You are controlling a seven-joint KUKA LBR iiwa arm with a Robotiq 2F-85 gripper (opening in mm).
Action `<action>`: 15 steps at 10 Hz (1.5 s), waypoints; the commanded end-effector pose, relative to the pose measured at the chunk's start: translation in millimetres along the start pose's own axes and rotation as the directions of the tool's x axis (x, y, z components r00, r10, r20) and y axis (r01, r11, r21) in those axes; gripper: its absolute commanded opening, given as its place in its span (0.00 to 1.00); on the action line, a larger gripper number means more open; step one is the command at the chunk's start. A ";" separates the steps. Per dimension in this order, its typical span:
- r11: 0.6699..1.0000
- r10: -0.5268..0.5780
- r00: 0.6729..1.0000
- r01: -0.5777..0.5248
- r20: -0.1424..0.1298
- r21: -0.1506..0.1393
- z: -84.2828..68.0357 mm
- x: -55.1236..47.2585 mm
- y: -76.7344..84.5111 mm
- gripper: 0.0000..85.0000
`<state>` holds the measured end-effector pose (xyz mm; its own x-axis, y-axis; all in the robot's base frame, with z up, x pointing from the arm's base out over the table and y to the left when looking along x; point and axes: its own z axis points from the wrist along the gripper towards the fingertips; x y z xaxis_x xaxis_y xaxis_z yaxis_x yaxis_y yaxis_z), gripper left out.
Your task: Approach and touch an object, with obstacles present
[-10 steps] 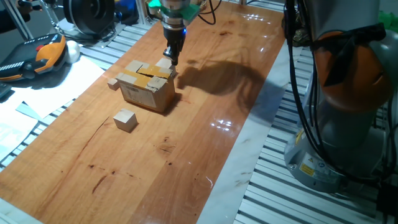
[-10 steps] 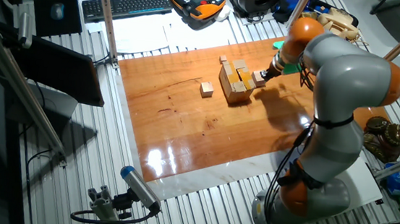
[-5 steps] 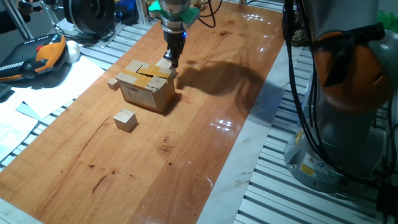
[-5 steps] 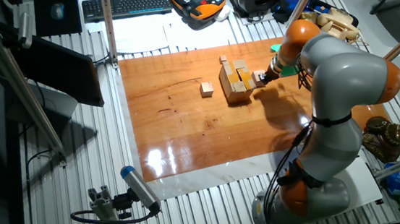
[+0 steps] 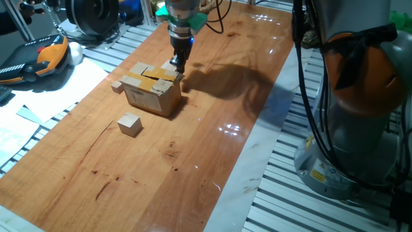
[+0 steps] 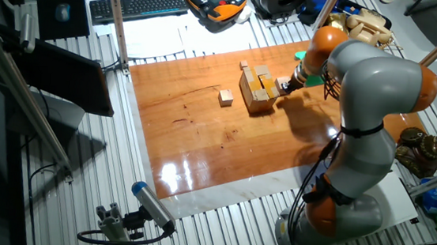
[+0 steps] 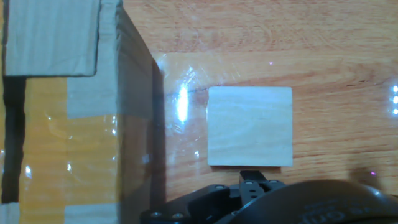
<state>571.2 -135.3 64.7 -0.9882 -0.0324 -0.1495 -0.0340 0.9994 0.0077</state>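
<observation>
The pale wooden cube (image 7: 250, 126) lies on the table just behind the cardboard box (image 7: 62, 106). In one fixed view the cube (image 5: 168, 65) is half hidden by my gripper (image 5: 177, 63), which points straight down at its right side. The fingers look pressed together and hold nothing. In the other fixed view my gripper (image 6: 283, 85) stands at the box's right side. In the hand view the finger tip (image 7: 253, 179) sits at the cube's near edge. I cannot tell whether it touches the cube.
The taped cardboard box (image 5: 152, 90) stands right beside the cube. A cube-sized wooden block (image 5: 129, 124) lies in front of the box, and a tiny block (image 5: 116, 86) lies to its left. Papers, a keyboard (image 6: 138, 3) and a pendant (image 5: 38, 58) lie beyond the table's edge.
The wrist above the fingers has shifted slightly. The fingertips stay at the cube. The cube, box and blocks have not moved.
</observation>
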 end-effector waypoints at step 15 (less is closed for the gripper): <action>0.999 0.007 0.997 -0.009 -0.075 -0.032 -46.2 4.3 7.8 0.00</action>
<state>559.7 -127.7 110.8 -0.9968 -0.0258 -0.0756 -0.0290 0.9987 0.0420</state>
